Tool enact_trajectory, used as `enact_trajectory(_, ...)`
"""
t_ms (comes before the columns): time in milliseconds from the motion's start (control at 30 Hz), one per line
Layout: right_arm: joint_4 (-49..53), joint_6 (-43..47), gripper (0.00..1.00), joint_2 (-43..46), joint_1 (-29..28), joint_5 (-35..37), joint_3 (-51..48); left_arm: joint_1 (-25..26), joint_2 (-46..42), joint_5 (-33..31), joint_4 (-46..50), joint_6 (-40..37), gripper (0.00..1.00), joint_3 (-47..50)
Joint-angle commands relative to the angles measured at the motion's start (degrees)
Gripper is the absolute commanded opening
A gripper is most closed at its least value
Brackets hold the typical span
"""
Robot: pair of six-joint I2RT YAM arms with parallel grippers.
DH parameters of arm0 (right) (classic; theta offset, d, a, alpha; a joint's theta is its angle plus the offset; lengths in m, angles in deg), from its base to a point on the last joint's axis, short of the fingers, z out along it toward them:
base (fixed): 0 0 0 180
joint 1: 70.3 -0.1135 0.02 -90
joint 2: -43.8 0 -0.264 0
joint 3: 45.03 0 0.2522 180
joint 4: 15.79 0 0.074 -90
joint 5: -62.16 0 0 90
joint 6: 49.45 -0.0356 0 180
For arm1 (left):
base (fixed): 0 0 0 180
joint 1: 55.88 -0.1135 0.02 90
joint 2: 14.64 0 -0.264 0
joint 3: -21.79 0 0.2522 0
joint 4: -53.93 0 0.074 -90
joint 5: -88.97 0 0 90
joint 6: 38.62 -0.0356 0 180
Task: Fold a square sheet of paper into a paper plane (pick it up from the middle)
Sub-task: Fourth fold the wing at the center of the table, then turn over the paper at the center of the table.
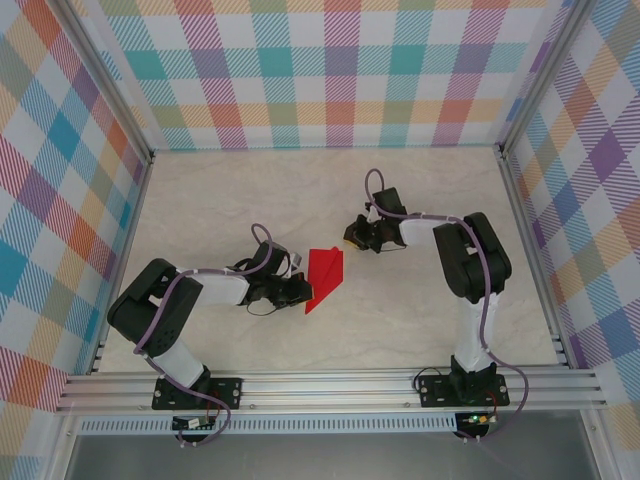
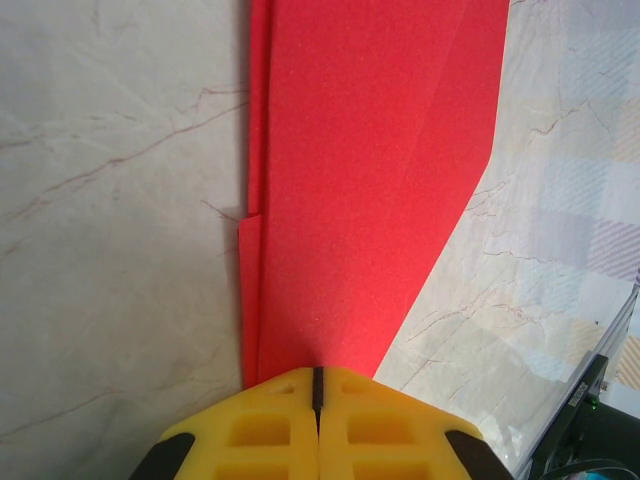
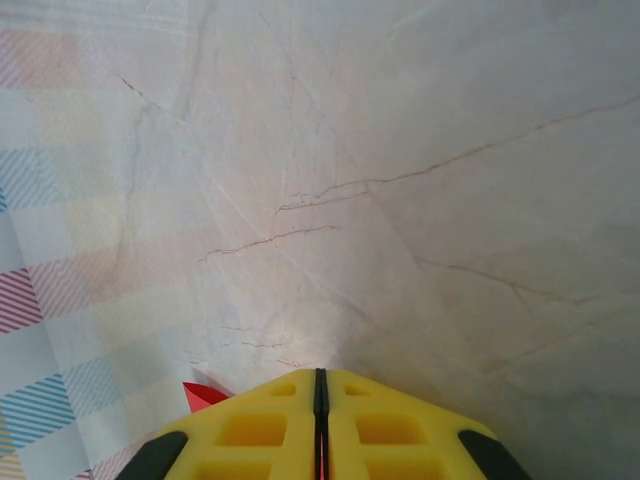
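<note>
The square sheet of paper (image 1: 326, 275) is bright red and lies flat on the table near its middle, folded into a narrow, pointed, layered shape. In the left wrist view the paper (image 2: 370, 180) runs away from my fingertips, with a stepped flap along its left edge. My left gripper (image 1: 303, 293) (image 2: 317, 372) is shut, its yellow tips over the paper's near lower-left end, with nothing between the jaws. My right gripper (image 1: 352, 238) (image 3: 319, 373) is shut just off the paper's upper right corner. A small red corner of the paper (image 3: 200, 393) peeks out left of its fingers.
The marbled table top (image 1: 250, 190) is boxed in by plaid walls (image 1: 330, 70) at the back and on both sides. An aluminium rail (image 1: 330, 385) runs along the near edge at the arm bases. The plaid walls are well away from the right gripper.
</note>
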Motion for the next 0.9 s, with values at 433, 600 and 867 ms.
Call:
enact_trajectory(433, 8.2, -0.7, 0.34, 16.3, -3.9, -2.2, -13.3, -0.1, -6.1, -4.6, 13.3, -1.9, 0.2, -6.5)
enact_trajectory(600, 7.4, -2.1, 0.38, 16.8, -5.6, -1.9, -15.6, -0.1, -8.5, -10.5, 17.6, -4.3, 0.26, -9.3)
enact_trajectory(867, 6.1, -4.7, 0.41, 16.6, -7.4, -0.8, -16.4, -0.2, -2.6, -13.5, 22.2, -7.6, 0.28, -15.2)
